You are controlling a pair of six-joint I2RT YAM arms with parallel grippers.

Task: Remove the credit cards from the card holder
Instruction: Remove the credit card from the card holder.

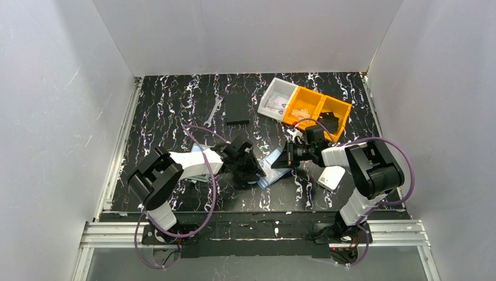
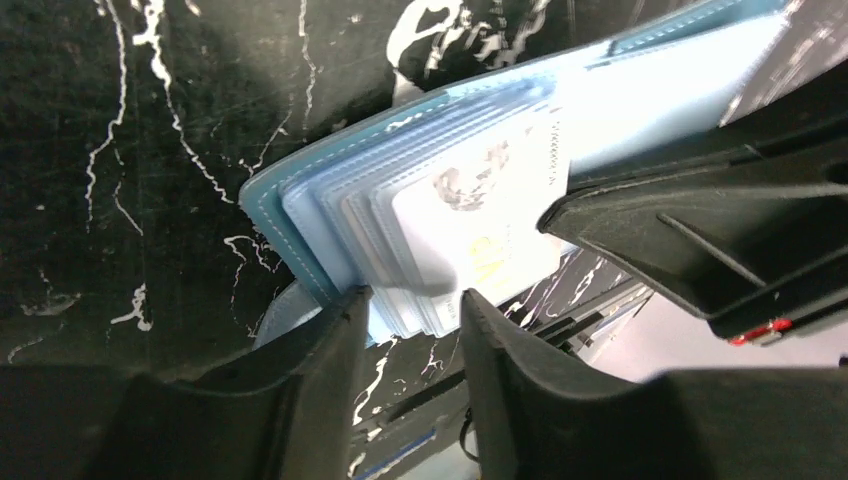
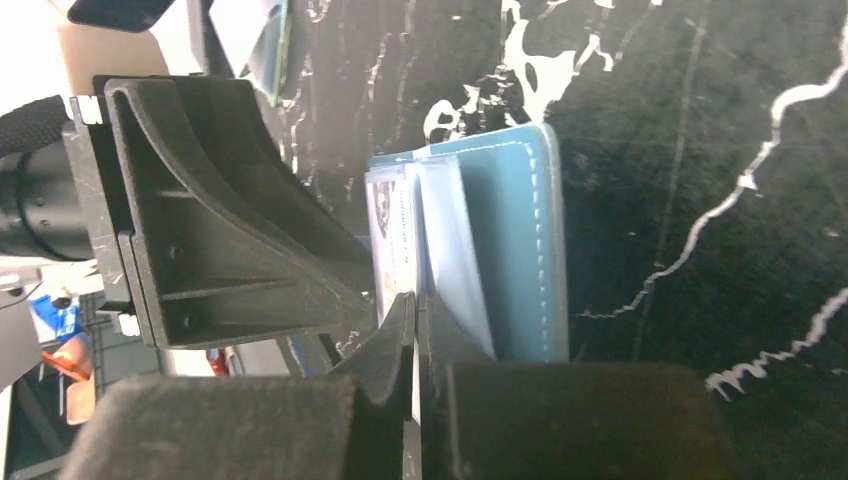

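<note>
Blue folding card holder with clear plastic pockets (image 1: 272, 171) is lying open mid-table between the two grippers, cover down on the black white-veined tabletop (image 2: 120, 150). The pockets are being fanned up off the cover. A thin pale card with a small portrait print (image 2: 470, 220) is sitting on top of the fan.

Left gripper (image 2: 415, 300) is being applied at the holder's left end. Its fingers are standing part-way apart and opening at the edge of the pocket stack, so it is being read as not clamped on the holder. Right gripper (image 3: 415, 310) is set at the right end, fingers pressed nearly together on a thin pale leaf. That leaf is being read as the card; card and pocket film cannot be separated in the right wrist view.

Step in hand, as judged: the right gripper has just closed on the thin leaf, with the left gripper open. Any pull should be kept flat and in line with the pocket mouth, with no lift, or film and holder will be dragged along. The left gripper, once closed, should be sitting on cover and pockets only. If the card's end is also pinched there, it will not slide.

White rounded box (image 1: 331, 177) is lying just right of the right gripper. Yellow plastic bin (image 1: 319, 108) and pale grey bin (image 1: 275, 98) are sitting far right, and a flat black rectangle (image 1: 237, 108) far centre.
</note>
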